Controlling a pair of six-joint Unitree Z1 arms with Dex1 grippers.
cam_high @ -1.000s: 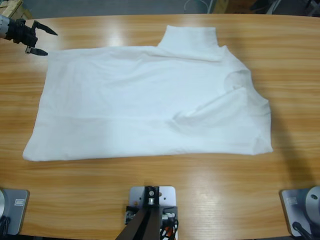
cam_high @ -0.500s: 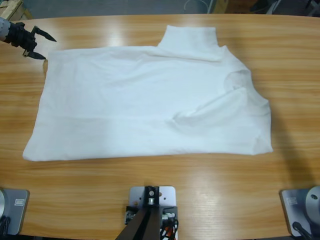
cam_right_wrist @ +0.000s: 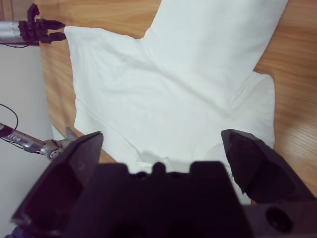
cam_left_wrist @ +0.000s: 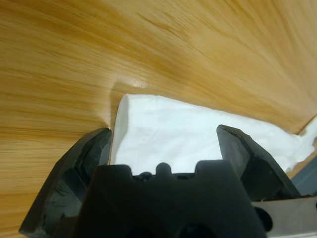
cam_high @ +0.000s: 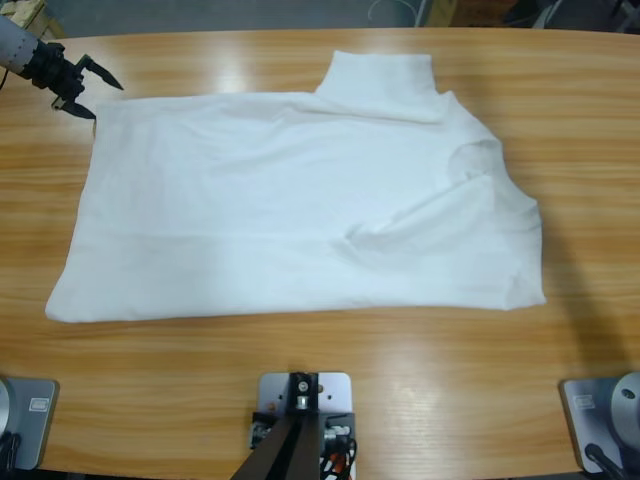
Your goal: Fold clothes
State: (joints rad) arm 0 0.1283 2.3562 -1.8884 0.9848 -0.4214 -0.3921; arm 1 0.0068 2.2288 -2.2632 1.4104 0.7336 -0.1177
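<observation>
The clothes are one white T-shirt (cam_high: 300,200) spread flat across the wooden table (cam_high: 300,400), with one sleeve (cam_high: 385,80) pointing to the far edge. My left gripper (cam_high: 106,100) stands open at the shirt's far left corner, its jaws on either side of that corner. The left wrist view shows the shirt's corner (cam_left_wrist: 188,134) on the wood just ahead of my left gripper (cam_left_wrist: 163,141). My right gripper (cam_right_wrist: 161,141) is open, with nothing between its jaws, looking down on the T-shirt (cam_right_wrist: 163,84) from above. It is out of the high view.
Bare wood surrounds the shirt, widest along the near side. The table's far edge (cam_high: 250,32) runs just beyond the sleeve. In the right wrist view the left gripper (cam_right_wrist: 47,29) shows at the top left, beside the table's edge (cam_right_wrist: 47,99).
My left gripper has shifted right along the far left of the table, closing on the shirt's corner. The shirt has not moved.
</observation>
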